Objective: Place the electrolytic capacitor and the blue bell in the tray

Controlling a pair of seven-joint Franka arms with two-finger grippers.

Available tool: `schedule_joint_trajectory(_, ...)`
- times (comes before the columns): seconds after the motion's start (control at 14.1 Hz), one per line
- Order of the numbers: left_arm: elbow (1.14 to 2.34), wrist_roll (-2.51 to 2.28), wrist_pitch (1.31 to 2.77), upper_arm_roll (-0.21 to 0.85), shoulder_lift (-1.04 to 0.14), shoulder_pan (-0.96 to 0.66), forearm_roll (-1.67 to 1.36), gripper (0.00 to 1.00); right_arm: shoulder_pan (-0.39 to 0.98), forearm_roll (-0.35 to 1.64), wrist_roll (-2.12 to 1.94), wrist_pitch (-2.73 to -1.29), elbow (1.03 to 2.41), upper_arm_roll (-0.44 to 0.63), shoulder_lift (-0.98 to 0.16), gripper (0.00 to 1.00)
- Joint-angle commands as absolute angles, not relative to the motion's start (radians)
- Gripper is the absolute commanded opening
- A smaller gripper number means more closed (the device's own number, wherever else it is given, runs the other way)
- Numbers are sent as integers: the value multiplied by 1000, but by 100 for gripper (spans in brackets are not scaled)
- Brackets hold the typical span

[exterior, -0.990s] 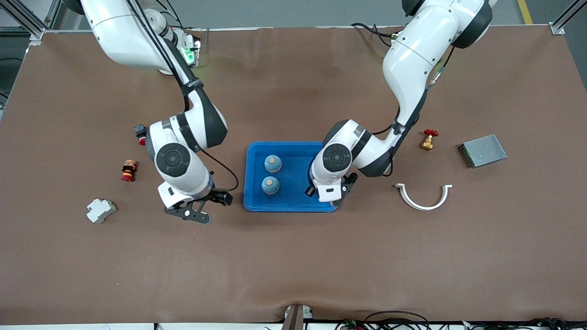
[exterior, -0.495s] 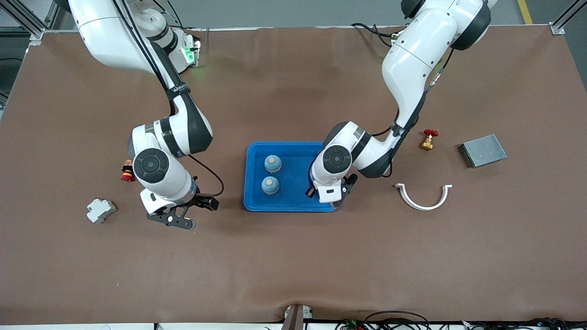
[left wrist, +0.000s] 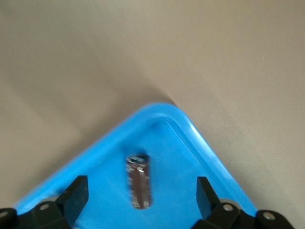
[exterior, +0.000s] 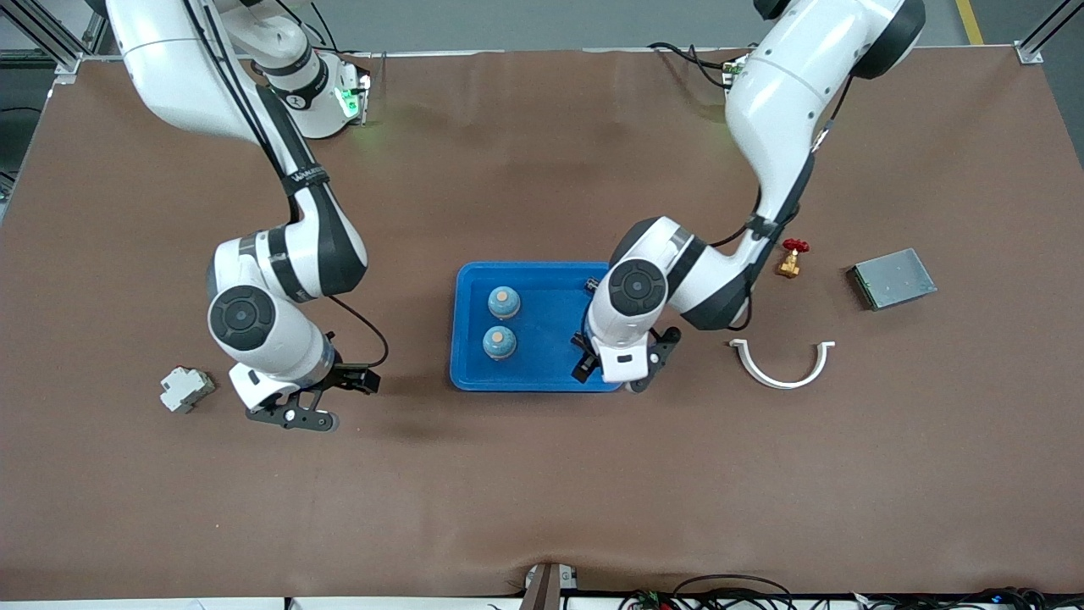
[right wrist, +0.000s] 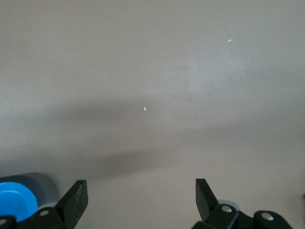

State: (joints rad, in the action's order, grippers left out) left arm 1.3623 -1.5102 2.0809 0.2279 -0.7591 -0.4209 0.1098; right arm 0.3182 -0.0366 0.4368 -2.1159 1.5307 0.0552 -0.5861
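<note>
The bright-blue tray (exterior: pixel 546 360) lies mid-table. Two blue bells (exterior: pixel 504 302) (exterior: pixel 500 341) stand in it. My left gripper (exterior: pixel 624 373) is open over the tray's corner nearest the camera, at the left arm's end. In the left wrist view the electrolytic capacitor (left wrist: pixel 138 180), a dark shiny cylinder, lies on the tray floor (left wrist: pixel 190 152) below and between the open left gripper (left wrist: pixel 141 191). The left hand hides it in the front view. My right gripper (exterior: pixel 288 407) is open and empty over bare table (right wrist: pixel 140 188), toward the right arm's end from the tray.
A white breaker (exterior: pixel 186 389) lies beside the right gripper. Toward the left arm's end are a white half ring (exterior: pixel 783 364), a brass valve with a red handle (exterior: pixel 792 257) and a small grey flat box (exterior: pixel 891 278).
The right arm has swung away from the tray toward the white breaker and now hides the small red parts. The left hand has shifted slightly toward the tray's corner.
</note>
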Motion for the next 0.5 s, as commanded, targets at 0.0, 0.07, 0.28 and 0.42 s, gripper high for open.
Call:
schedule_joint_trajectory(0.0, 1394, -1369, 1955, 238, -658, -364, 114, 100, 301, -40, 422, -2120, 1542, 37, -575, 100)
schedule_joint_trajectory(0.07, 1417, -1332, 1927, 244, -620, -338, 109, 100, 302, -40, 422, -2120, 1542, 38, -575, 100)
schedule_joint_trajectory(0.28, 1564, -1096, 1914, 287, -462, -205, 52, 100, 301, -40, 422, -2120, 1543, 37, -577, 100)
schedule_joint_trajectory(0.42, 1672, -921, 1914, 307, -361, -109, 20, 100, 301, -40, 422, -2120, 1543, 37, -577, 100)
